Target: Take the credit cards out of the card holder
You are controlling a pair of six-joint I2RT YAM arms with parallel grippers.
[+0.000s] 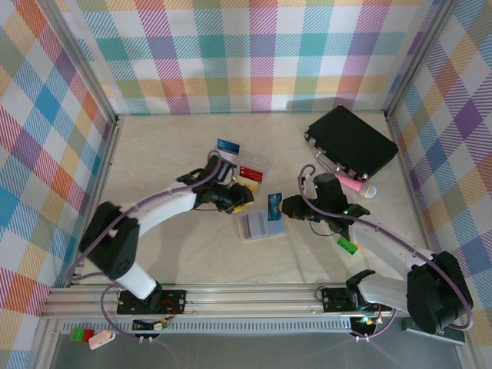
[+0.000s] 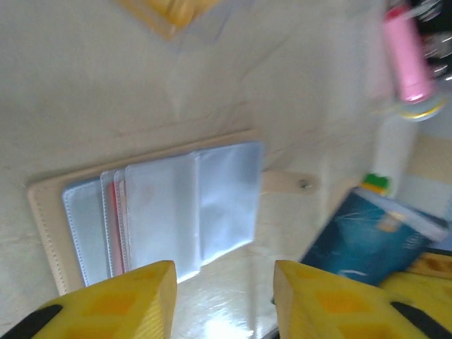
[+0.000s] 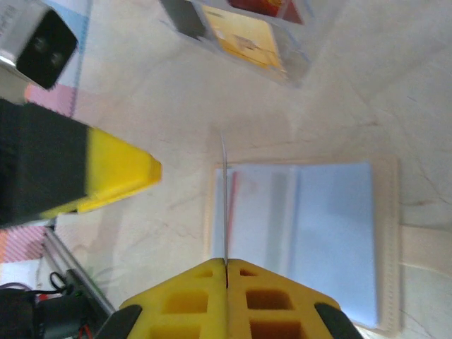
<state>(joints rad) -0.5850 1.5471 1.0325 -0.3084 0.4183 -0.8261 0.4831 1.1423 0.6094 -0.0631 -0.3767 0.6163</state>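
Observation:
The card holder (image 1: pixel 261 226) lies open on the table, its pale blue sleeves (image 2: pixel 162 205) facing up inside a cream border (image 3: pixel 387 233). A red card edge shows in one sleeve. My right gripper (image 3: pixel 226 263) is shut on a thin blue credit card (image 1: pixel 274 204), seen edge-on (image 3: pixel 224 205) and held upright over the holder's edge. In the left wrist view this card (image 2: pixel 367 240) sits to the right. My left gripper (image 2: pixel 222 296) hovers well above the table by the holder's back left corner, open, with nothing between its fingers. It sits left of the holder (image 1: pixel 234 201).
A clear tray (image 1: pixel 247 171) holding several cards, one of them yellow (image 3: pixel 247 35), sits behind the holder. A large black case (image 1: pixel 350 142) lies at the back right. A pink cylinder (image 1: pixel 354 184) and a small green piece (image 1: pixel 347 245) lie near the right arm.

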